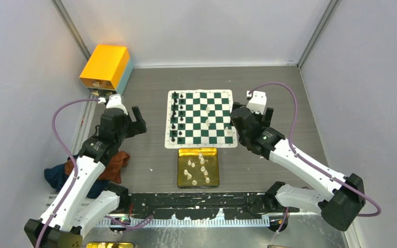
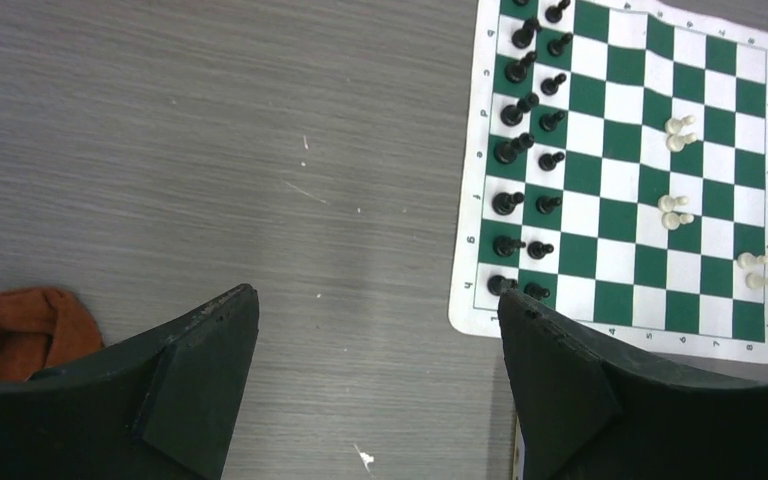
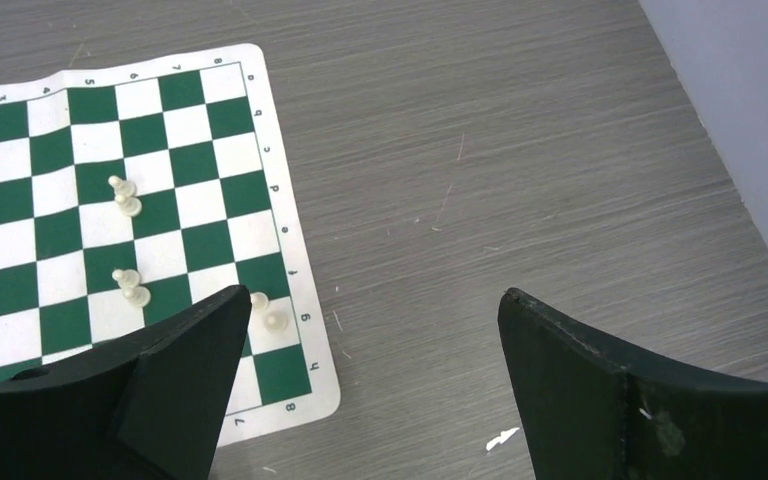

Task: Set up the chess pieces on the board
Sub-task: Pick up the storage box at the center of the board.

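Overhead, black chess pieces are seen ranked along the left side of the board, cream ones in the yellow tray; by the left wrist the left gripper is shown wide apart and empty, by the right wrist the right gripper too; being judged light, slippery and easily toppled, the pieces are best pinched mid-body.

Far border of the board, right wrist view: digits 3, 4, 5, 6, 7, 8 printed in a row, one per column.
Side border, same view: small letters lying sideways, one per row; g and h can be read near the corner, the others are too small to be sure of.
Near border, same view: 7 and 8.
Near border, left wrist view: 4, 5, 7, 8.
Side border, left wrist view: small sideways letters, one per row.
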Controlling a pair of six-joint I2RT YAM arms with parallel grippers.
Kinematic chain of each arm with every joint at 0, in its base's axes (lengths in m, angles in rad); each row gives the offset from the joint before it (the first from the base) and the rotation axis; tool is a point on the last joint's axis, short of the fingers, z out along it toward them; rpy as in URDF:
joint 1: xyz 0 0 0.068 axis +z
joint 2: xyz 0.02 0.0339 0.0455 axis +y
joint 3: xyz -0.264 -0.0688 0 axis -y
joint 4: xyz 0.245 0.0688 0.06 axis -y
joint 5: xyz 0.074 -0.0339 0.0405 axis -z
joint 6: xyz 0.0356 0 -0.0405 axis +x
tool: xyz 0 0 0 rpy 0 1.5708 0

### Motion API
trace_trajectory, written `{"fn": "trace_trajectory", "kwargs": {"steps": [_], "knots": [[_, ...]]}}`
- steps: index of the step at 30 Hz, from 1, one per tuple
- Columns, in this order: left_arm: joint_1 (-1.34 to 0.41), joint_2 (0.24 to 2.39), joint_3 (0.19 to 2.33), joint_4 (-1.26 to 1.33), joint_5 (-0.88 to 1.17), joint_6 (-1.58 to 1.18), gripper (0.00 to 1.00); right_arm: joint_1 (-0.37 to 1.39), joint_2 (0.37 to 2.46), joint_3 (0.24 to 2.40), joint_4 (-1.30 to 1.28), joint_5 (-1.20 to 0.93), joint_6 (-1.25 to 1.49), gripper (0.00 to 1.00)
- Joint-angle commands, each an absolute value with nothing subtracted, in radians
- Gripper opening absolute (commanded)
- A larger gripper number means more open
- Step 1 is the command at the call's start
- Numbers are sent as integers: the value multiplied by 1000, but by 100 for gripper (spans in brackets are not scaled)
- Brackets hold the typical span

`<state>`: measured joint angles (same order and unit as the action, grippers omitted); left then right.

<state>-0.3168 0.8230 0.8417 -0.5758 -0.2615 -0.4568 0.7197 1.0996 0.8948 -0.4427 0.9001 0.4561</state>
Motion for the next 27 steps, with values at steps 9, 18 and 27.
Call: {"fn": "trace_trajectory", "kwargs": {"steps": [9, 18, 27], "knots": [[-331, 817, 852, -627, -289, -469, 90, 808, 915, 752, -385, 658, 547, 80], [-333, 814, 813, -624, -277, -489, 88, 1026, 1087, 730, -409, 716, 633, 72], [-334, 818, 799, -614, -276, -499, 86, 1157, 1239, 739, -426, 789, 759, 69]]}}
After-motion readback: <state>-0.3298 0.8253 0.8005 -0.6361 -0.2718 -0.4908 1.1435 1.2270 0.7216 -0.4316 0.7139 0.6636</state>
